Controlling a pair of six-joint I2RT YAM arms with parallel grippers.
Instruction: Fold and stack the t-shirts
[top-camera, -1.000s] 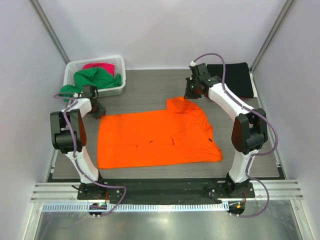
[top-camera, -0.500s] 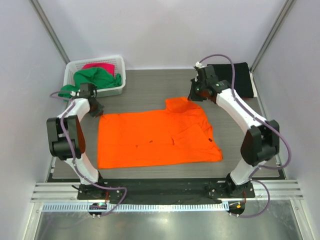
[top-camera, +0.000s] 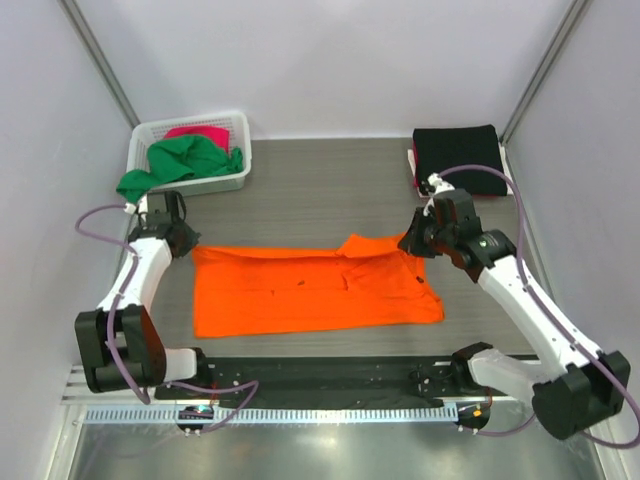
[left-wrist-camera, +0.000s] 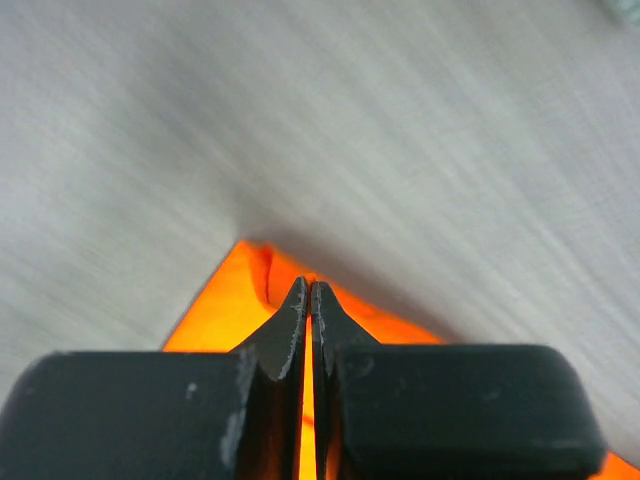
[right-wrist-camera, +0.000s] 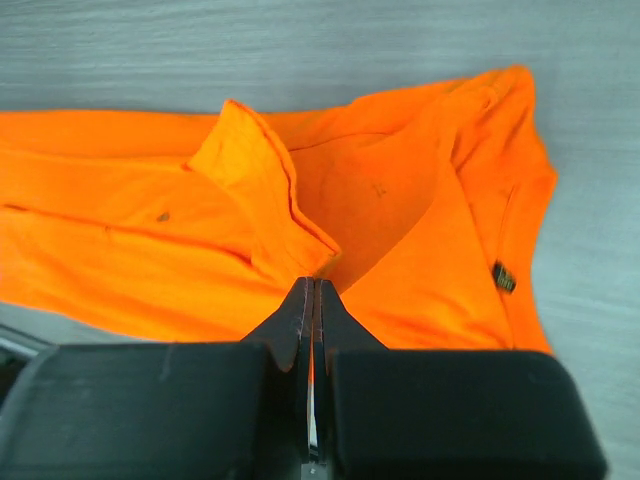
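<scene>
bright orange cloth t-shirt (top-camera: 310, 295) is lying spread mid-bench (top-camera: 330, 190) | left gripper (top-camera: 188, 246) is pinching its far left corner, jaws closed | right gripper (top-camera: 410, 245) is clamping a raised fold at its far right edge | folded black cloth t-shirt (top-camera: 456, 152) is sitting in the far right corner

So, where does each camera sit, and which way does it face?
Top external: above and behind the arms, facing down at the table; shows the left arm, right arm, orange shirt, basket and black shirt.
Left wrist: on the left wrist, facing along the left fingers at the shirt's corner and table; only the shut fingers show.
Right wrist: on the right wrist, facing along the right fingers over the spread shirt; only the shut fingers show.
Shared: all three show the orange shirt and table.
</scene>
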